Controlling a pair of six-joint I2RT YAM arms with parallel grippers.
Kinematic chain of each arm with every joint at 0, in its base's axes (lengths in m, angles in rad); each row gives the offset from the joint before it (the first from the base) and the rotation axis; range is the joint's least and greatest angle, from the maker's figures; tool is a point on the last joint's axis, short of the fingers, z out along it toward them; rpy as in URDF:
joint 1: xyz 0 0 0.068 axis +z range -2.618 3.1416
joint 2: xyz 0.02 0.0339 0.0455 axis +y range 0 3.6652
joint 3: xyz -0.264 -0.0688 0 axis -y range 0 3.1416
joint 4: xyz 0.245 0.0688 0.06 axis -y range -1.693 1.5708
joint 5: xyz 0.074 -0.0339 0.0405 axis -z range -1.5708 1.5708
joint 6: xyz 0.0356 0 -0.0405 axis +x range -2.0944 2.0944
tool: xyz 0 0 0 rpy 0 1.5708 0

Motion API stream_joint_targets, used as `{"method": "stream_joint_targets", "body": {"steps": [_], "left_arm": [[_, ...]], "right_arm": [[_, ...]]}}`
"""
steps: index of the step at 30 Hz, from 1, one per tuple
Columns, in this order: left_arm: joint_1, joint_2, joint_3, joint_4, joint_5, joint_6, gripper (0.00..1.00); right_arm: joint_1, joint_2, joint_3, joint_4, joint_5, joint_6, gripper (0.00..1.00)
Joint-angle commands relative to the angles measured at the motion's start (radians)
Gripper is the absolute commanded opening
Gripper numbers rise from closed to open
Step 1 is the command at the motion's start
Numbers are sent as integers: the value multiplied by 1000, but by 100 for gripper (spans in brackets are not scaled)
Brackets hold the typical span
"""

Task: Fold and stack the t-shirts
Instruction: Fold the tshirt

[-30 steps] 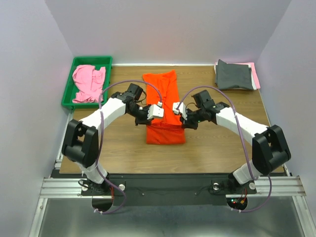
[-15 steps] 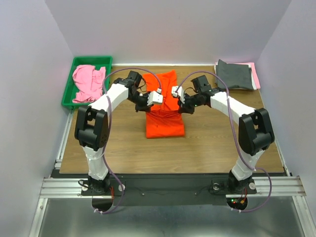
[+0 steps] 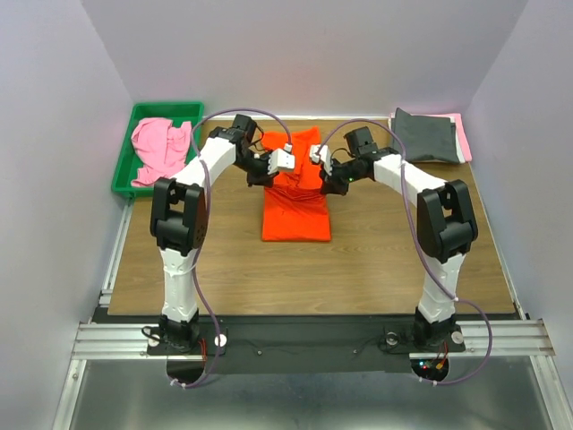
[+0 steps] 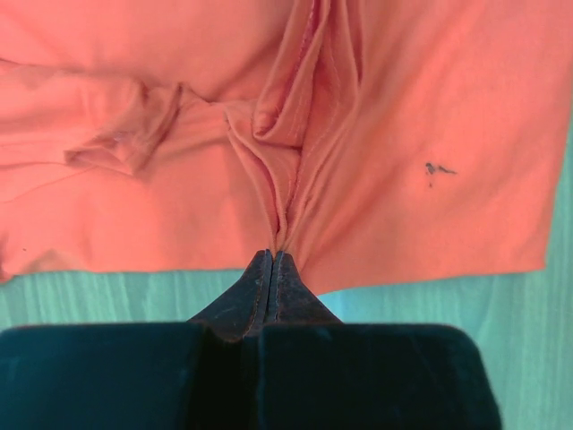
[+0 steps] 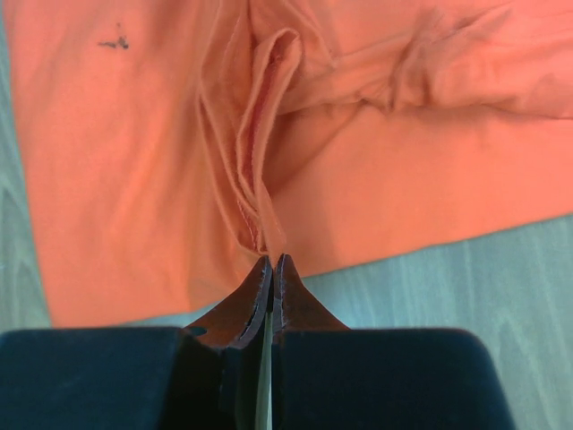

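The bright orange t-shirt [image 3: 296, 218] lies lengthwise in the middle of the table, partly folded over itself. My left gripper [image 3: 265, 176] pinches its left edge, jaws shut on a bunched fold of the cloth [image 4: 285, 193]. Opposite it, my right gripper [image 3: 326, 182] is shut on a fold of the right edge [image 5: 260, 193]. In each wrist view the fingertips [image 4: 272, 254] [image 5: 272, 259] meet with orange cloth rising from between them. A light pink t-shirt [image 3: 159, 148] lies crumpled at the back left. A dark grey t-shirt [image 3: 424, 138] lies folded at the back right.
The pink shirt sits in a green plastic tray [image 3: 124, 167] at the table's back left corner. A strip of pink cloth [image 3: 464, 136] shows under the grey shirt's right side. White walls close in the left, back and right sides.
Both grippers have moved toward the far side of the table, still shut on the orange shirt. The shirt's near edge has slid away from the arm bases with them.
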Motion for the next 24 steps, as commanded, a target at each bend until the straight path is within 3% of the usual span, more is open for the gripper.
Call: {"method": "stream_joint_targets", "body": {"steps": [1, 18, 20, 21, 22, 24], "left_arm": [[12, 25, 91, -33, 17, 6, 0], [61, 148, 201, 1, -16, -24, 0], [61, 151, 200, 7, -20, -22, 0], [62, 154, 201, 5, -22, -25, 0], [61, 157, 203, 7, -26, -33, 1], [62, 160, 198, 22, -39, -54, 21]], "right_arm": [[-27, 44, 90, 11, -33, 6, 1], [-46, 214, 263, 13, -15, 30, 1], [-46, 225, 285, 13, 0, 38, 2], [-46, 233, 293, 11, 3, 50, 7], [-46, 245, 300, 11, 17, 61, 11], [-46, 254, 329, 13, 34, 95, 23]]}}
